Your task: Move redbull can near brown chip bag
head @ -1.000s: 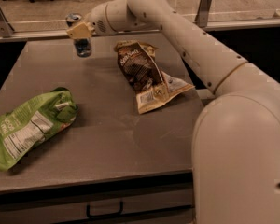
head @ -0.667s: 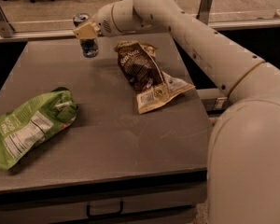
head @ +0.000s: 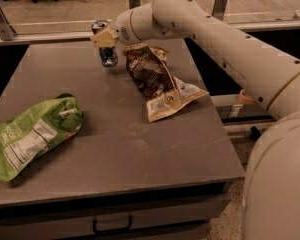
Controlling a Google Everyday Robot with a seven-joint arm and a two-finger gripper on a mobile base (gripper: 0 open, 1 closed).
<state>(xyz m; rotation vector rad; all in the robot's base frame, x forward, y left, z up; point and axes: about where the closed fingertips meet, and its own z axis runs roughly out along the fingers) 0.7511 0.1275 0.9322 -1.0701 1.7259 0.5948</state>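
Camera view: end effector (head: 104,38), rear, grips redbull can (head: 109,58).

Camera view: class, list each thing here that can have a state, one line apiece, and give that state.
gripper: at the far side of the table, shut on the redbull can.
redbull can: upright, gripped, close beside the brown chip bag.
brown chip bag: lying flat, crumpled, on the table.
green bag: lying flat at the table's edge.
drawer: shut.
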